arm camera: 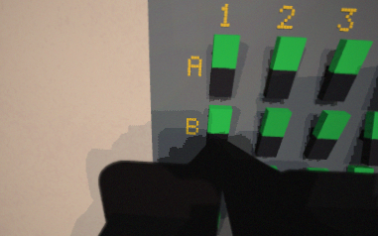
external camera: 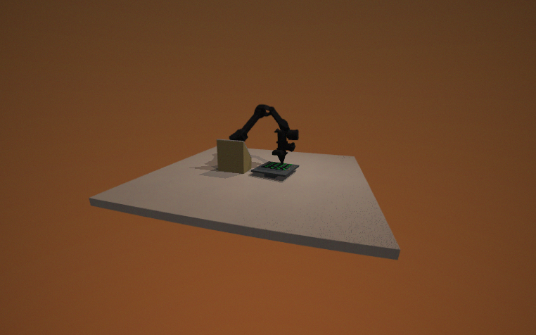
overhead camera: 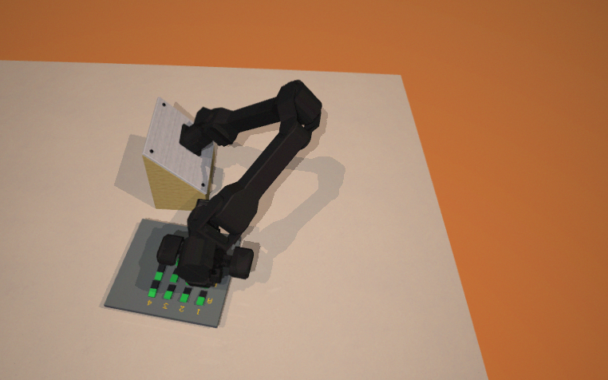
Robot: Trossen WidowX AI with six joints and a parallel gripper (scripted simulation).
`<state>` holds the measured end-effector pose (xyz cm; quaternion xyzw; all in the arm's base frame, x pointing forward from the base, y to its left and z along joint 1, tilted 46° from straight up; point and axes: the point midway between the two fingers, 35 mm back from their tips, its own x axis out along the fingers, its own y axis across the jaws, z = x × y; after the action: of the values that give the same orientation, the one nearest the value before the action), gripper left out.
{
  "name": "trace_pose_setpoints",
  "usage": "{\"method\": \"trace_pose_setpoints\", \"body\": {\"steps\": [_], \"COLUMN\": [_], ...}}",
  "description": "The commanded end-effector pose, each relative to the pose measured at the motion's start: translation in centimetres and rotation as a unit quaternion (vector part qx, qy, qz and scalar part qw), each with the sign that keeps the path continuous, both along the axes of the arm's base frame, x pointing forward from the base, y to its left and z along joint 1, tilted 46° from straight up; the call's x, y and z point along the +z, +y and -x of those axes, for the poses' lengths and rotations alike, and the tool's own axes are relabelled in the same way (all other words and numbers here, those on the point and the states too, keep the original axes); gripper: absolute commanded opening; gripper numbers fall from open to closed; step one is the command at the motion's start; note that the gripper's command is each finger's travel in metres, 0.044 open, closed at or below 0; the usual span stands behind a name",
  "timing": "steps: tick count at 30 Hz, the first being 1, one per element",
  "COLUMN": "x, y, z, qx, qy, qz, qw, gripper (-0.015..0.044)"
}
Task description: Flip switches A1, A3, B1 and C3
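The grey switch panel [overhead camera: 124,288] [external camera: 258,169] [arm camera: 175,30] carries rows of green-and-black rocker switches. My gripper [external camera: 282,162] [arm camera: 216,145] is shut and empty, pointing down, its tip over the black near end of switch B1 [arm camera: 219,119]; whether it touches is unclear. Switch A1 [overhead camera: 200,300] [arm camera: 226,52] and switch A3 [overhead camera: 167,294] [arm camera: 350,57] show green far ends and black near ends. Only a green sliver of switch C3 [arm camera: 317,170] shows above the dark gripper body in the wrist view. The top view has B1 hidden under the arm.
A wooden wedge block [overhead camera: 171,186] [external camera: 230,156] with a sloping metal plate [overhead camera: 174,153] stands beside the panel, close to the arm's base. Switch A2 [overhead camera: 183,297] [arm camera: 289,55] and switch B2 [arm camera: 275,123] are neighbours of the named switches.
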<state>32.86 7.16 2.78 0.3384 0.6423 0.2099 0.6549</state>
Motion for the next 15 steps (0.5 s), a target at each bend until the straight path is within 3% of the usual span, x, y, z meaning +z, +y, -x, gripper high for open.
{"method": "trace_pose_setpoints", "body": {"steps": [1,7,11,15], "x": [0.2,4.4,4.2,0.4], "y": [-0.2,-4.6,-4.8,-8.4], "z": [0.0,0.3,0.4,2.9], "qx": [0.000,0.008,0.008,0.008], "qy": [0.000,0.011,0.011,0.011], "qz": [0.000,-0.002,-0.002,0.000], "qw": [1.000,1.000,1.000,1.000], "gripper": [0.0000,0.0000,0.0000,0.0000]}}
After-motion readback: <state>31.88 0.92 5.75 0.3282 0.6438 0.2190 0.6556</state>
